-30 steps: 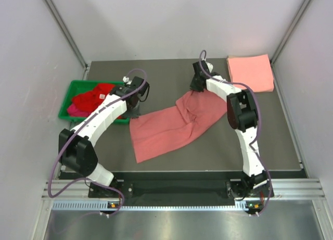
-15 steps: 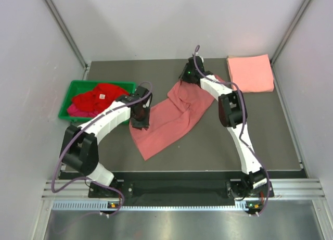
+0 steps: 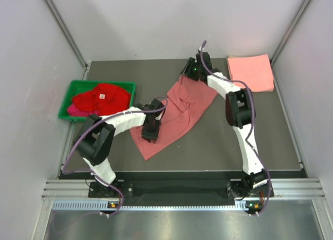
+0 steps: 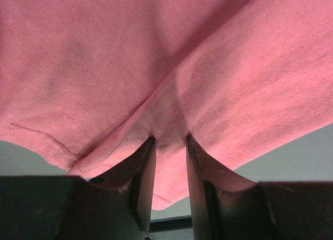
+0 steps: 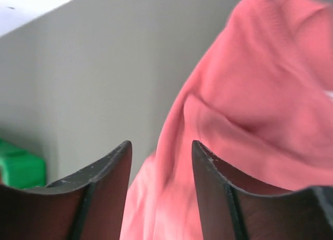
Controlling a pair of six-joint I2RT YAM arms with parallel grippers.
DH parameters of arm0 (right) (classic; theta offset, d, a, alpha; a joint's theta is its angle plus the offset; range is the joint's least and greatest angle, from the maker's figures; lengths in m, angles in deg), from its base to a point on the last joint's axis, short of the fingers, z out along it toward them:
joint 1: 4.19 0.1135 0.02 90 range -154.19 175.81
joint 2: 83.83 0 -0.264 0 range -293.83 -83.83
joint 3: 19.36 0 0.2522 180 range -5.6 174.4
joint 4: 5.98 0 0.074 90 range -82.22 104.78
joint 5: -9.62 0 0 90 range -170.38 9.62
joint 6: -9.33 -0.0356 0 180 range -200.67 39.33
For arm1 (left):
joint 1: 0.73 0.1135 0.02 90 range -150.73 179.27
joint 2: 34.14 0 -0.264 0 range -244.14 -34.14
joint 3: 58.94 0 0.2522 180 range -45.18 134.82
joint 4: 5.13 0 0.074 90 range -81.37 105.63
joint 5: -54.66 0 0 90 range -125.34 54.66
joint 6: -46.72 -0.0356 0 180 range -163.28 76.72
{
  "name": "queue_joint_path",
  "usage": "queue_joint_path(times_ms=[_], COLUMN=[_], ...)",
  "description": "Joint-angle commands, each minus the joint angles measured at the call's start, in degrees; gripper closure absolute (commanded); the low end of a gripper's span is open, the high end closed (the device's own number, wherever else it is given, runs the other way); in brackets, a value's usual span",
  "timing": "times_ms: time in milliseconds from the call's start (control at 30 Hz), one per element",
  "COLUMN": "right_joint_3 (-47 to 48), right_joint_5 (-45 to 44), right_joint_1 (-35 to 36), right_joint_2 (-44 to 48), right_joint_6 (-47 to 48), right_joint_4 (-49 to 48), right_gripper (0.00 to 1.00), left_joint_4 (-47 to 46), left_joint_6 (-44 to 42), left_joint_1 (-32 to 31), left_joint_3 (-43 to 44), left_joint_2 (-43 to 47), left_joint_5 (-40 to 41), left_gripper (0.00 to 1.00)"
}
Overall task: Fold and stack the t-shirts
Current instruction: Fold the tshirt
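Observation:
A dusty rose-red t-shirt lies crumpled and slanted across the middle of the table. My left gripper sits at its near left part and rests part open on the fabric, which fills the left wrist view. My right gripper is at the shirt's far end, above its edge. Its jaws are open, with blurred pink cloth beyond and below them. A folded salmon pink t-shirt lies at the back right corner. Bright red and magenta t-shirts are heaped in the green bin.
The green bin stands at the table's left edge, close to the left arm's elbow; a corner of it shows in the right wrist view. White walls close in on three sides. Dark table surface shows right of the shirt.
My left gripper has moved right and nearer, onto the shirt, and pressed down on it. The shirt has bunched narrower. My right gripper has shifted back and slightly left at the shirt's far end.

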Motion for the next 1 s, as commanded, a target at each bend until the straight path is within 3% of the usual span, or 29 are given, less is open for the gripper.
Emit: queue_joint_path(times_ms=[0,200,300,433,733,967], right_joint_3=[-6.5,-20.2,-25.4,-31.9,-34.0,-32.2], right_joint_5=[-0.1,-3.2,-3.4,-4.1,-6.1,-8.7], right_joint_1=[-3.1,-7.2,-10.9,-14.2,-16.3,-16.6], right_joint_2=[15.4,24.9,26.9,28.2,24.8,20.0], right_joint_6=[0.0,3.1,3.3,2.9,4.7,5.5], right_joint_4=[-4.9,-2.5,-1.8,-3.0,-3.5,-3.3], right_gripper=[0.48,0.50,0.59,0.63,0.64,0.64], left_joint_4=[-2.0,-2.3,-2.3,-1.8,0.2,7.7], left_joint_6=[2.1,4.0,4.9,5.9,7.5,6.7], left_joint_1=[-1.7,-3.6,-4.2,-4.7,-6.0,-6.1], left_joint_3=[-2.4,-5.2,-5.7,-5.7,-4.5,7.6], left_joint_2=[0.2,0.5,1.1,1.4,2.5,5.6], left_joint_5=[3.4,5.7,5.5,4.4,5.7,8.4], left_gripper=[0.65,0.65,0.65,0.65,0.65,0.65])
